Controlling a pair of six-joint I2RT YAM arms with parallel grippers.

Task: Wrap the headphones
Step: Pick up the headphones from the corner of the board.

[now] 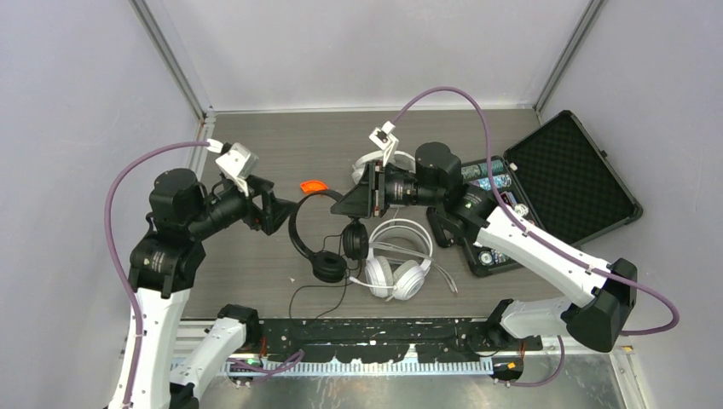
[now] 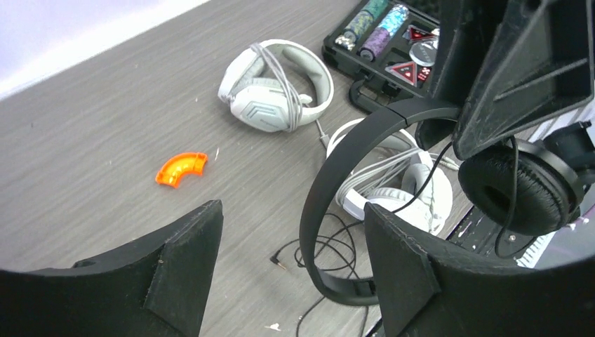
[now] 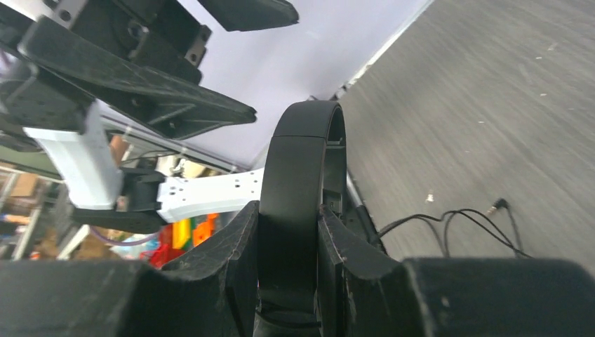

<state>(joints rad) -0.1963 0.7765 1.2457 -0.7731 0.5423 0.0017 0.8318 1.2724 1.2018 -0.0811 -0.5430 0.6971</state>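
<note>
Small black on-ear headphones [image 1: 296, 228] with thin black cord, left of the open black foam-lined case [image 1: 571, 170], clamped at the headband in the right gripper [image 1: 341, 206]; left gripper [image 1: 286, 209] farther left of the case, jaws apart and holding nothing; two white padded over-ear headsets [image 1: 396, 256] on the grey table [image 1: 239, 273] beside the case.

We're seeing two white headphone pairs [image 2: 270, 88] [image 1: 401, 273] and one black headphone pair [image 1: 328, 264], three total, plus one orange plastic piece [image 1: 314, 185] and one black case [image 1: 571, 170]
</note>
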